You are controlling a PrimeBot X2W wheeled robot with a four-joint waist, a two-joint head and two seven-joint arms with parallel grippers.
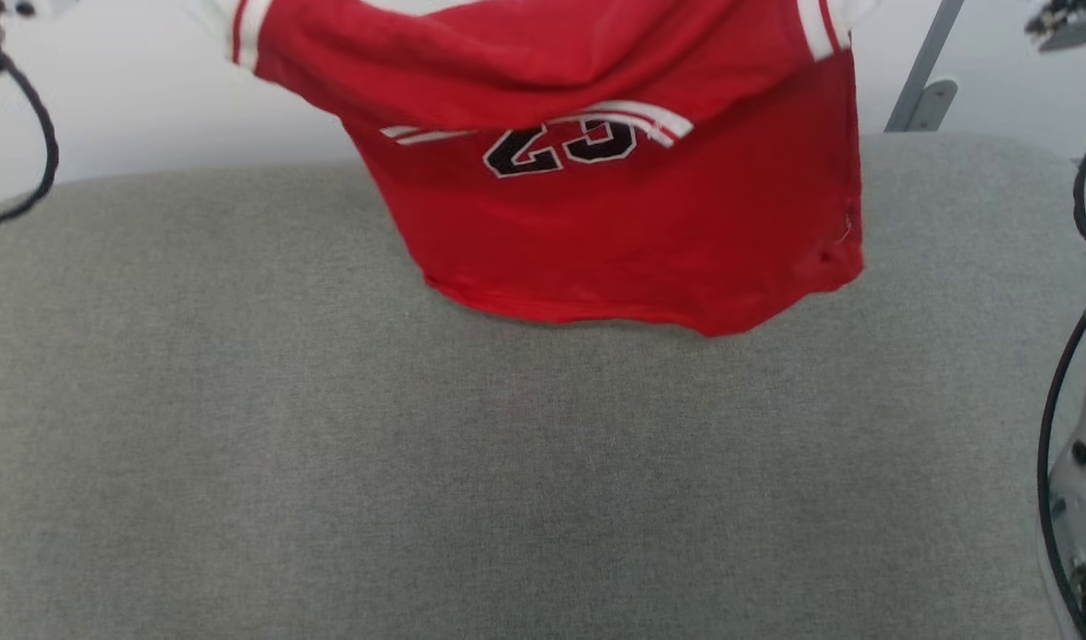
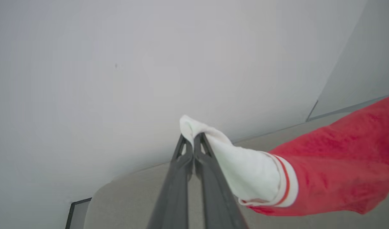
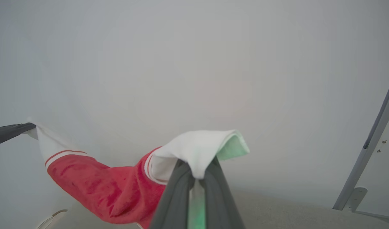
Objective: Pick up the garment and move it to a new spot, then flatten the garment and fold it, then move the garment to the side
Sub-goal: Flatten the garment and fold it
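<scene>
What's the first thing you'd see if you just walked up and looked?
The big red T-shirt hangs spread out in the air over the grey fabric surface. It has black numbers on it, half hidden by a fold. The left hand and the right hand each pinch one side of it to hold it up.

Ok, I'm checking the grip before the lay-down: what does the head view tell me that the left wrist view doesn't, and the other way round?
Head view: the garment hangs spread out, with its black number print facing the camera and its bottom hem low over the grey surface. Left wrist view: the left tool is shut on the tip of a white sleeve, fingers pressed together. Both: the red body, the striped sleeve trim and the grey surface.
</scene>
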